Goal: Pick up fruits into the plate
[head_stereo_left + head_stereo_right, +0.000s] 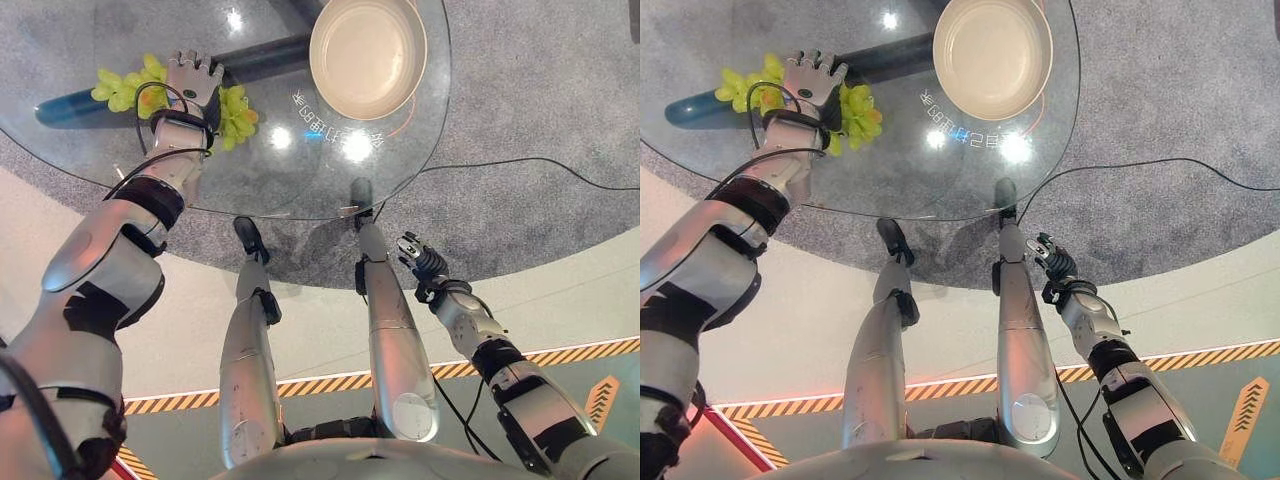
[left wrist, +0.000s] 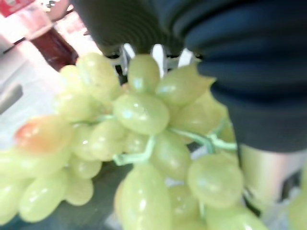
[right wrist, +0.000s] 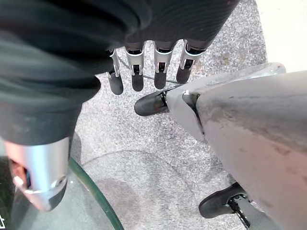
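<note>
The bunch of green grapes [image 1: 232,112] is seen on the glass table [image 1: 260,170], directly under the left hand [image 1: 192,80], well left of the empty plate [image 1: 368,55]. Its fingers seem draped over the fruit; they are spread open, not closed. The right hand [image 1: 420,258] hangs relaxed, far off.

Bare glass table [image 1: 300,170] between grapes [image 1: 236,112] — plate [image 1: 368,55].

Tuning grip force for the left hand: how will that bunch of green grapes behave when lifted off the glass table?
The grapes hang on thin green stems, so the bunch will probably sag and swing rather than lift stiffly. The berries look smooth and glossy, likely slippery and easily crushed or pulled off. A loose berry could roll on the glass table. The left hand lies over them; its fingers are spread open.
</note>
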